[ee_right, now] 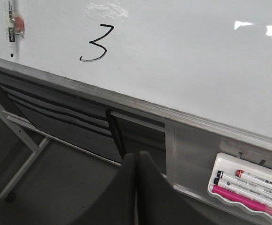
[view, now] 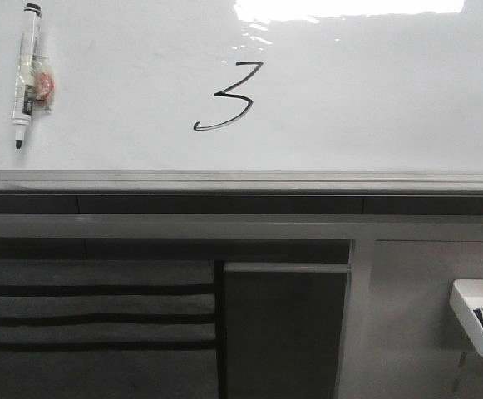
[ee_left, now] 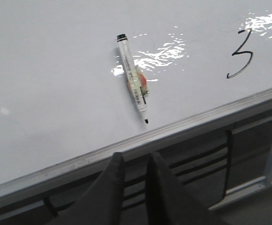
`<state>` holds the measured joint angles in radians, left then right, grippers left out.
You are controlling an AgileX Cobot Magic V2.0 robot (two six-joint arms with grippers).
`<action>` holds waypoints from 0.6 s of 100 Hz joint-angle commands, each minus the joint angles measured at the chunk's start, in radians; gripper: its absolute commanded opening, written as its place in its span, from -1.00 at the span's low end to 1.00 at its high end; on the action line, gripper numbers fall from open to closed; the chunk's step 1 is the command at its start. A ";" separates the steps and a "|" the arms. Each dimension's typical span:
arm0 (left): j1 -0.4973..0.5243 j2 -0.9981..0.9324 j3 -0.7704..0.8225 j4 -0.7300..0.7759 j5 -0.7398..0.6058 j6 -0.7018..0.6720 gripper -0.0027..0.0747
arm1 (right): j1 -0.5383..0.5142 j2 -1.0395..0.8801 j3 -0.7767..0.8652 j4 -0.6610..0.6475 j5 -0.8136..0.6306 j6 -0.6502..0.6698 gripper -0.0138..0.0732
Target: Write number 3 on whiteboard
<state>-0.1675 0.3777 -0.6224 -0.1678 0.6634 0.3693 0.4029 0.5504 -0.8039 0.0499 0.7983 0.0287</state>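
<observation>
The number 3 point(ee_right: 96, 43) stands in thin black strokes on the whiteboard point(ee_right: 182, 65), near the board's grey edge rail point(ee_right: 126, 101). A white marker point(ee_right: 10, 28) lies on the board, well apart from the digit, its dark tip toward the rail. Off the board, beyond the rail, a white tray point(ee_right: 220, 161) holds several markers, one of them pink point(ee_right: 243, 198). The right tool point(ee_right: 136, 187) hangs off the board, its two dark fingers pressed together with nothing between them.
</observation>
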 commanded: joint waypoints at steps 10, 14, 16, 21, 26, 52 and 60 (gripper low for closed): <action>0.013 -0.136 0.131 0.011 -0.237 -0.002 -0.98 | -0.008 0.005 -0.022 -0.008 -0.067 0.000 -0.85; 0.013 -0.176 0.185 0.006 -0.297 -0.002 -0.98 | -0.008 0.005 -0.022 -0.008 -0.067 0.000 -0.85; 0.013 -0.195 0.213 0.006 -0.318 -0.002 -0.98 | -0.008 0.005 -0.022 -0.008 -0.067 0.000 -0.85; 0.015 -0.235 0.277 0.001 -0.394 -0.002 -0.98 | -0.008 0.005 -0.022 -0.008 -0.067 0.000 -0.85; 0.021 -0.270 0.339 -0.022 -0.466 -0.002 -0.98 | -0.008 0.005 -0.022 -0.008 -0.067 0.000 -0.85; 0.044 -0.402 0.581 -0.101 -0.663 -0.002 -0.98 | -0.008 0.005 -0.022 -0.008 -0.067 0.000 -0.85; 0.044 -0.412 0.631 -0.130 -0.741 -0.002 -0.98 | -0.008 0.005 -0.022 -0.008 -0.067 0.000 -0.85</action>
<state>-0.1249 -0.0051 -0.0070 -0.2586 0.0833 0.3693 0.4029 0.5505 -0.8039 0.0499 0.7983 0.0287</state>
